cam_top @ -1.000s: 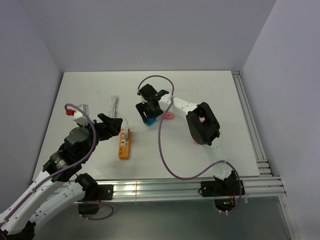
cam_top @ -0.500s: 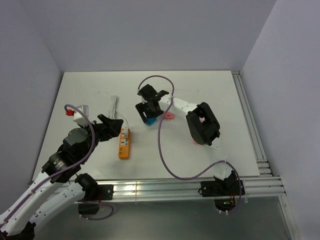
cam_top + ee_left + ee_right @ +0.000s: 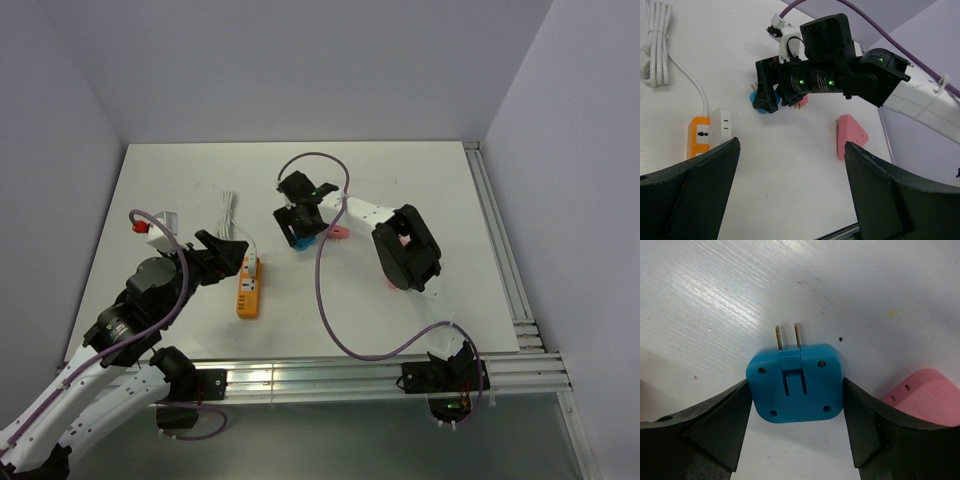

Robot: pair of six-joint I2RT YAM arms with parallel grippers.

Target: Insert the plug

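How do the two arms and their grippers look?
The left arm and right arm: white shells, black joints. The left gripper and right gripper: black wedge-shaped fingers. A purple cable follows each arm. The right wrist shows green lights.

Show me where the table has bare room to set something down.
Bare: the far strip of table along the back wall; the patch between the right arm and the side rail; the near middle between orange power strip and purple cable. Crowded: around blue plug, pink plug and white cord.
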